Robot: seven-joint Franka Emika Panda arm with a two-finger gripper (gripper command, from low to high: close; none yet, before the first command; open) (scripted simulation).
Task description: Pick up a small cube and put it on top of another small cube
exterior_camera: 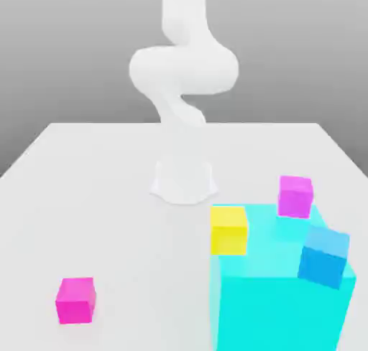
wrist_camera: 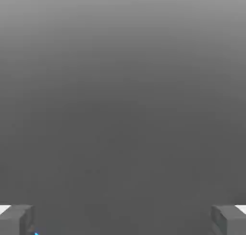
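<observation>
While the gripper hung with jaws spread wide and nothing between them, a pink cube sat near on the table at the exterior view's left; yellow cube, purple cube and blue cube rested at the right, on or against a big cyan block.

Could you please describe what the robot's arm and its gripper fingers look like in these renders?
The arm is plain glossy white with smooth, rounded, tube-like segments that bulge at the joints, rising from a round white base on the pale table. No cables, logos or markings show on it. In the hand view, the gripper has two blocky dark grey fingers with squared ends and lighter, near-white faces at their outer edges.
</observation>
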